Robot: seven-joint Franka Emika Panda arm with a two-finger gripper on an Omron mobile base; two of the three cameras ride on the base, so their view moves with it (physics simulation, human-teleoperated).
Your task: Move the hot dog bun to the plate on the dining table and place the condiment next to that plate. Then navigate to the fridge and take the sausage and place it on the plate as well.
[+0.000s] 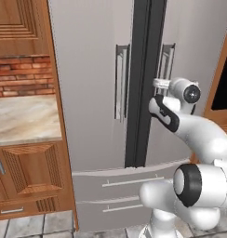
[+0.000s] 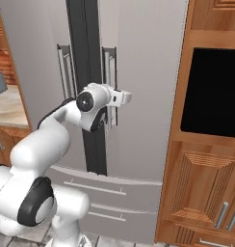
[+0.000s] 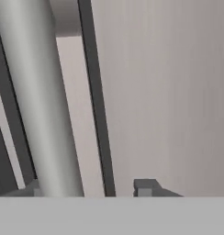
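hand view: gripper straddles closed fridge handle.

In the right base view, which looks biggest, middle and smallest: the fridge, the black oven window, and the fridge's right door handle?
Largest to smallest, as they look in the right base view:
1. the fridge, which spans most of the picture.
2. the black oven window, a tall dark rectangle.
3. the right door handle, a thin bar partly hidden by the arm.

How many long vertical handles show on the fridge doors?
2: the left door handle beside the dark centre gap, and the right door handle on its other side, where the gripper sits.
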